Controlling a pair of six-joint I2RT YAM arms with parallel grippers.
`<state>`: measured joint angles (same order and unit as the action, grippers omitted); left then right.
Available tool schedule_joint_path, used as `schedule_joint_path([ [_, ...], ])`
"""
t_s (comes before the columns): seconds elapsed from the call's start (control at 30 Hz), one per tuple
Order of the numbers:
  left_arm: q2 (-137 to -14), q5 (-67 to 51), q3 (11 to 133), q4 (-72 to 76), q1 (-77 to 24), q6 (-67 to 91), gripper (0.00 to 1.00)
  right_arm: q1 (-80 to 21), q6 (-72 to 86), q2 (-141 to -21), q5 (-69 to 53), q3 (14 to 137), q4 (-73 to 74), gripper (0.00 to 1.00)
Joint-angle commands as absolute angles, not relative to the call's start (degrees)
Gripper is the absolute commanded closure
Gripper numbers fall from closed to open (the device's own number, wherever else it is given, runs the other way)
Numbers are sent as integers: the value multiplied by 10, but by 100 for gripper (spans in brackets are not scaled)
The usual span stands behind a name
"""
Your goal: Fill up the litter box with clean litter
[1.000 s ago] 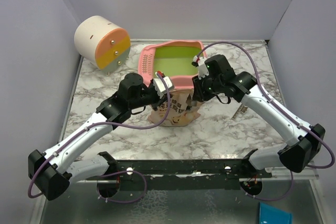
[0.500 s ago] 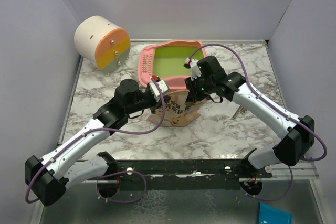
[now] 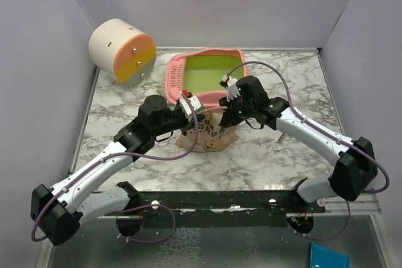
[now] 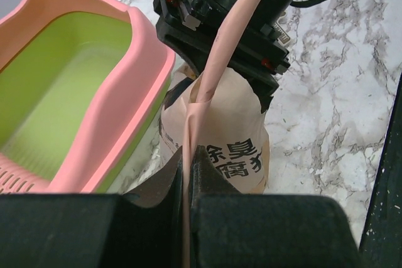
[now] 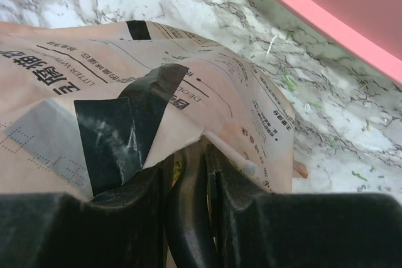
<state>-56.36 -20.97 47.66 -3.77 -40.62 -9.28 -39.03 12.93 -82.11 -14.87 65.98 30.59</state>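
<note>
The pink litter box (image 3: 173, 76) with its lime-green basin (image 3: 210, 70) lies at the back of the table, and its green floor shows bare. In front of it stands the beige printed pouch (image 3: 207, 137). My left gripper (image 3: 191, 106) is shut on the pouch's pink top strip (image 4: 217, 61), pinched flat between the fingers (image 4: 187, 155). My right gripper (image 3: 233, 114) sits at the pouch mouth (image 5: 207, 98), jaws closed on a dark curved handle (image 5: 188, 199) that runs into the pouch. A few stray greenish granules of clean litter (image 5: 290, 83) lie on the marble.
A cream-and-orange cylinder (image 3: 122, 50) stands at the back left. The litter box rim (image 4: 141, 80) is close beside the pouch, and the same rim (image 5: 339, 4) crosses the right wrist view. Grey walls enclose the table on three sides. A blue object (image 3: 329, 257) lies below the front edge.
My right arm has swung left and down, bringing its gripper from beside the litter box rim onto the pouch top. The left arm shifted only slightly, still pinching the strip.
</note>
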Motion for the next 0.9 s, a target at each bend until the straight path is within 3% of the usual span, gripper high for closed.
schedule_joint_path([
  [0.0, -555, -240, 490, 64, -412, -84, 100, -407, 161, -857, -206, 591, 279, 99],
  [0.6, -560, -166, 471, 45, -412, -130, 100, -407, 261, -811, -250, 511, 104, 99],
  [0.87, -532, -152, 445, 73, -412, -135, 100, -392, 304, -814, -324, 480, -18, 99],
])
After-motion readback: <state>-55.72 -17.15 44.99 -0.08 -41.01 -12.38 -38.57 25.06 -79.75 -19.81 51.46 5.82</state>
